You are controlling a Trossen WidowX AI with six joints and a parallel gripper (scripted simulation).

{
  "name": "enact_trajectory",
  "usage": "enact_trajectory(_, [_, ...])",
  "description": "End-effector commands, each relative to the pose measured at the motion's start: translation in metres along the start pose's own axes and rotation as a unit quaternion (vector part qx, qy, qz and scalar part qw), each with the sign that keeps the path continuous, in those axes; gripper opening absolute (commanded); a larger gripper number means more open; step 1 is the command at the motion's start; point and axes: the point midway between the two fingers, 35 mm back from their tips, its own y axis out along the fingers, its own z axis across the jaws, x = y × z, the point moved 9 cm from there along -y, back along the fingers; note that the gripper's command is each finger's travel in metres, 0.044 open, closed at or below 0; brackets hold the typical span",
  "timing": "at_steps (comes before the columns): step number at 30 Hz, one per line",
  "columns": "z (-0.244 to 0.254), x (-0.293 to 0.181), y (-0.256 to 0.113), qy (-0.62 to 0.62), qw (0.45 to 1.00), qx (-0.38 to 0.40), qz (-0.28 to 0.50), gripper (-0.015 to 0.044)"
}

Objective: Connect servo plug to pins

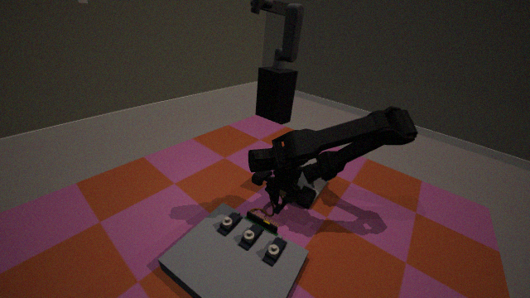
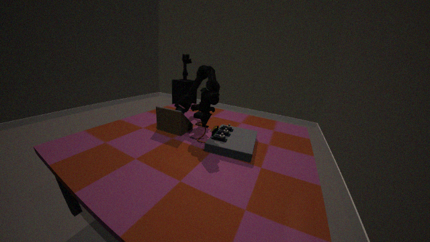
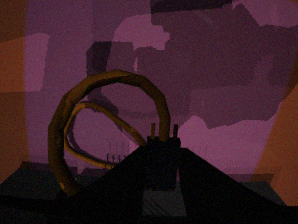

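Note:
My gripper (image 1: 277, 210) (image 2: 205, 125) (image 3: 162, 154) is shut on the dark plug (image 3: 163, 162), which it holds just off the pin side of the grey holder (image 1: 224, 261) (image 2: 235, 144). The plug's holes cannot be made out. The orange-brown lead (image 3: 56, 125) (image 2: 203, 135) loops out beside the fingers in the wrist view. The pin row (image 1: 257, 216) stands along the holder's edge, with a yellow band (image 1: 267, 222) on part of it. A gap shows between fingertips and pins in the top view. The dot is too small to tell.
Three dark servos with pale round hubs, one of them the middle servo (image 1: 249, 236), sit on the holder behind the pins. A wedge-shaped block (image 2: 173, 122) stands near the arm's base. A second arm on a dark pedestal (image 1: 275, 95) (image 2: 183, 91) stands in the background.

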Motion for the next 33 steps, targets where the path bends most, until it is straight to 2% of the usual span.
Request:
enact_trajectory(1, [-0.001,-0.016,-0.002,-0.001,1.0,0.0,0.003,0.0])
enact_trajectory(33, [0.0,-0.038,-0.004,-0.002,1.0,0.0,0.004,0.0])
